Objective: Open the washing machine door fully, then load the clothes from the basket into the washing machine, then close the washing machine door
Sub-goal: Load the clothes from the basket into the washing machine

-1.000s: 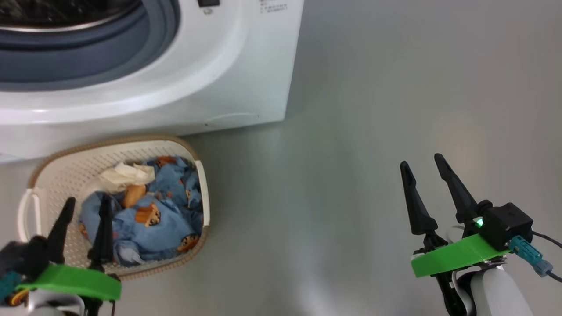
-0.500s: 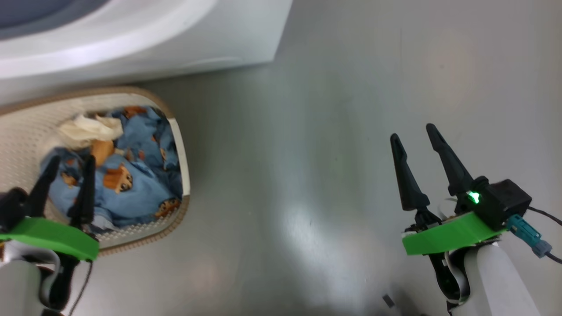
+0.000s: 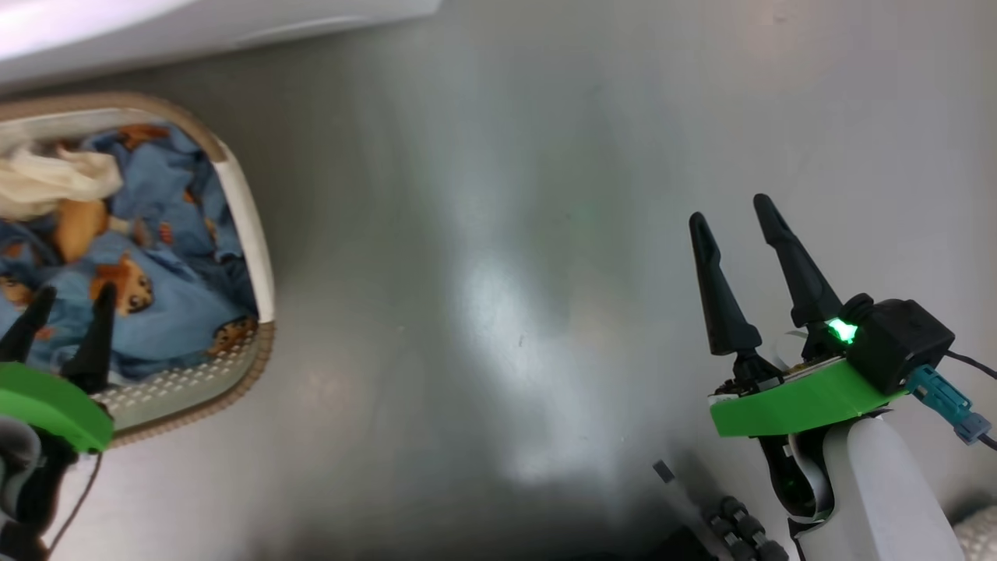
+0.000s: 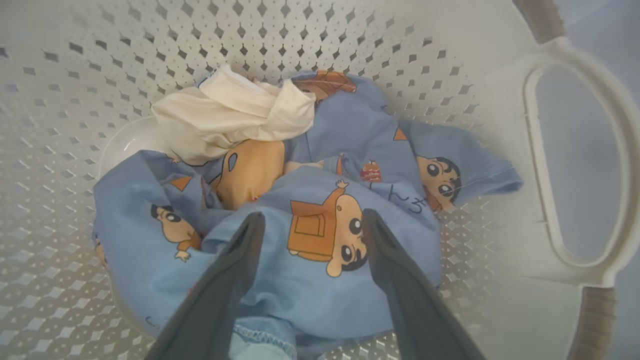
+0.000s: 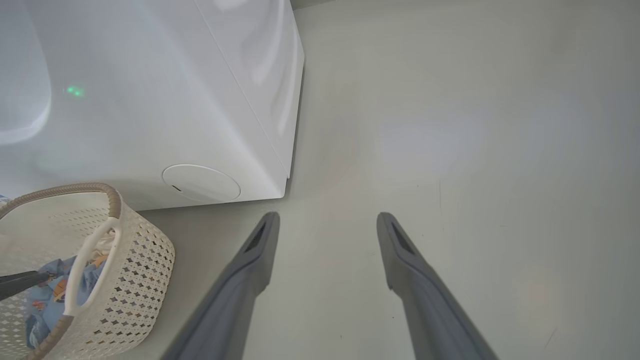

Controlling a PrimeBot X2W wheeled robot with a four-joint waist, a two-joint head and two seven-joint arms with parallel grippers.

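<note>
Down in the basket [image 4: 350, 45], the left pincer [image 4: 311, 215] stands spread, its two dark fingers [image 4: 225, 290] on either side of an orange-brown cartoon print on the clothes [image 4: 350, 130]. Whether the tips touch the fabric cannot be told from the wrist view. It pinches nothing.

The light blue garments lie bunched in the bottom of the basket. A cream-white cloth [image 4: 225, 115] sits crumpled on top of them at the far side, and an orange piece [image 4: 250, 172] shows just under that cloth, tucked between blue folds. The basket's perforated cream walls rise around the heap, and one loop handle [image 4: 615, 150] arches at the right of the left wrist view, with the brown woven-look rim on both sides of it.

The right pincer [image 3: 728, 209] is also spread and holds nothing. It hangs over bare grey floor [image 3: 506, 234], well apart from the basket. A green mount [image 3: 794, 397] sits at its wrist, with a small green light [image 3: 841, 331] glowing beside a black block.

The basket stands on the floor just in front of the washing machine [image 5: 150, 100]. In the right wrist view the machine's white front rises behind the basket, and its round flap [image 5: 201, 183] sits low near the corner.
</note>
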